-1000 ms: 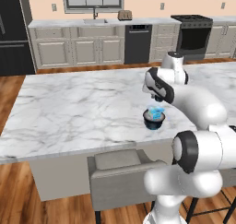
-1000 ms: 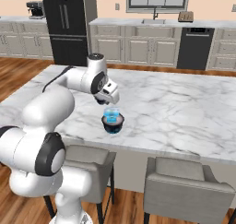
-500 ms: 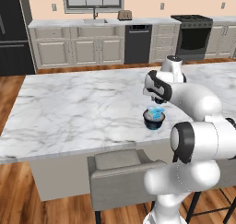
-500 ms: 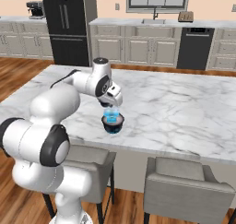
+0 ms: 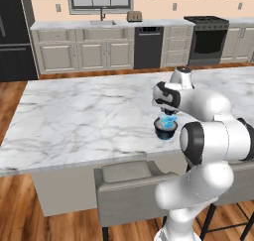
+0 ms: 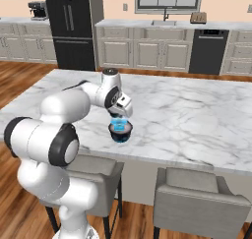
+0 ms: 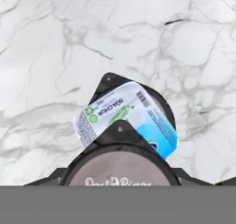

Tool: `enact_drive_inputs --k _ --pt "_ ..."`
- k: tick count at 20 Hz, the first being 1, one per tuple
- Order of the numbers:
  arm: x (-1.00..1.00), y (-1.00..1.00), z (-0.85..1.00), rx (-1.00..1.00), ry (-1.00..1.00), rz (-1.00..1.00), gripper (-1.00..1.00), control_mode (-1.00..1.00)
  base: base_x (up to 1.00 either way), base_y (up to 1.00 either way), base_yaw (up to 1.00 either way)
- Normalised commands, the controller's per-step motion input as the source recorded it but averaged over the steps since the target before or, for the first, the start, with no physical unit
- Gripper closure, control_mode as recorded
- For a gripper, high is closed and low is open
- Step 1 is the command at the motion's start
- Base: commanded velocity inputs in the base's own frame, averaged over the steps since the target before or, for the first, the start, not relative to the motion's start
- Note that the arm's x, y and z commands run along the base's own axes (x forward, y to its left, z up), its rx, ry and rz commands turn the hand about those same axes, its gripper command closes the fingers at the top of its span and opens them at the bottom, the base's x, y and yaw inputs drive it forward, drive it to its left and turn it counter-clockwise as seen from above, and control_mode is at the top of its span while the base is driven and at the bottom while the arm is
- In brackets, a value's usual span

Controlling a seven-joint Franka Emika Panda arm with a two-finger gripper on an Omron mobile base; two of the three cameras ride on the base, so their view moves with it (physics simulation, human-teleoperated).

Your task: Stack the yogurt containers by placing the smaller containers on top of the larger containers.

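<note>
Hand view: tiny cup (image 7: 119, 165) cut off at bottom by grey band, lid print too blurred to read. It hides part of blue cup (image 7: 126, 117), which covers most of tub (image 7: 107, 82). Base views: gripper (image 5: 167, 112) fingertips too small to make out; whether they touch the stack, can't tell.

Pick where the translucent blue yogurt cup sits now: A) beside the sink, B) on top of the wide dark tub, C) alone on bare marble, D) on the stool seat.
B: both base views show the blue yogurt cup resting on the wide dark tub on the marble island.
</note>
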Motion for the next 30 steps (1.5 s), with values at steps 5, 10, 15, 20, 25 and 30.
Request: enact_drive_inputs --k 5,10,15,20,25,30 --pt "0.06 -0.18 -0.25 0.0 0.0 0.0 1.0 -1.0 0.0 0.0 0.0" --pt "0.06 -0.08 -0.22 0.0 0.0 0.0 1.0 -1.0 0.0 0.0 0.0" --pt "0.13 0.0 -0.13 0.0 0.02 0.0 1.0 -1.0 0.0 0.0 0.0" --pt "0.14 0.0 -0.1 0.0 0.04 0.0 1.0 -1.0 0.0 0.0 0.0" --pt "0.13 0.0 -0.12 0.0 0.05 0.0 1.0 -1.0 0.0 0.0 0.0" --pt "0.05 0.0 -0.04 -0.02 0.05 0.0 -1.0 -1.0 0.0 0.0 0.0"
